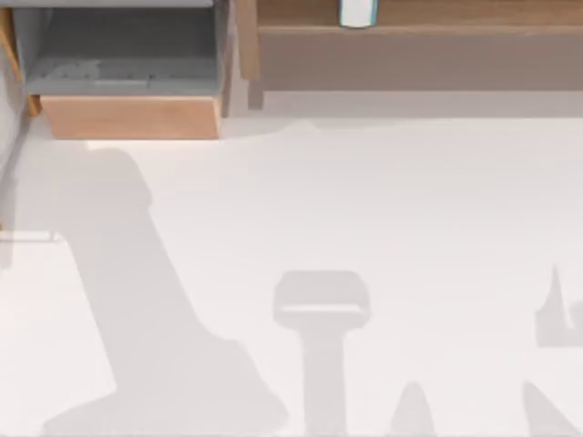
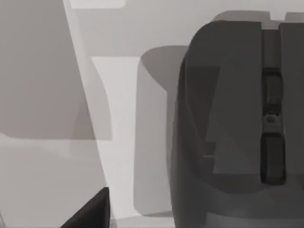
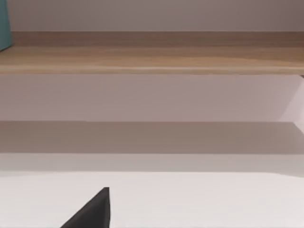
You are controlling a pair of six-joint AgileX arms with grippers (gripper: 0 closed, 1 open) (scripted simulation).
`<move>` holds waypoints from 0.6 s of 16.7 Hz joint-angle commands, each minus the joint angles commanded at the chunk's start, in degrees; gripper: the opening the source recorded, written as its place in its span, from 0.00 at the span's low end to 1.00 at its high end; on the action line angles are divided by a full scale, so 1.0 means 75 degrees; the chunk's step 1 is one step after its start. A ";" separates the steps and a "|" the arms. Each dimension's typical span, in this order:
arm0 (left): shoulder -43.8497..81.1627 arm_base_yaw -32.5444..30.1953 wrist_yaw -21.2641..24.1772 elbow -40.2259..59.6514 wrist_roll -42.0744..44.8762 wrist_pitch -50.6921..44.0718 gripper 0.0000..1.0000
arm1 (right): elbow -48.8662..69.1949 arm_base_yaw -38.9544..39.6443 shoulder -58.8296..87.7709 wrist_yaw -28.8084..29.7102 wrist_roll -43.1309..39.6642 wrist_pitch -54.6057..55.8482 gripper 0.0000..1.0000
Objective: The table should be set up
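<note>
Two wooden units, box [image 1: 127,116] and shelf [image 1: 410,56], back the table [image 1: 364,200]. Can't tell how open left gripper [image 2: 91,213] or right gripper [image 3: 91,213] is.

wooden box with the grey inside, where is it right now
The wooden box sits at the table's far left corner in the top view, beside the wooden shelf.

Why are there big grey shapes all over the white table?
Those are shadows. In the top view, soft grey shadows lie across the table, and the wooden shelf darkens the strip beneath it. The left wrist view shows grey shadow patches beside a dark rounded body. The right wrist view has a shadow band under the shelf.
</note>
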 joint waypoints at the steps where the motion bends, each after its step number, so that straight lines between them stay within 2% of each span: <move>1: 0.0000 0.0000 0.0000 0.0000 0.0000 0.0000 1.00 | 0.0000 0.0000 0.0000 0.0000 0.0000 0.0000 1.00; 10: -0.0110 0.0069 0.0017 -0.0364 0.0072 0.0235 1.00 | 0.0000 0.0000 0.0000 0.0000 0.0000 0.0000 1.00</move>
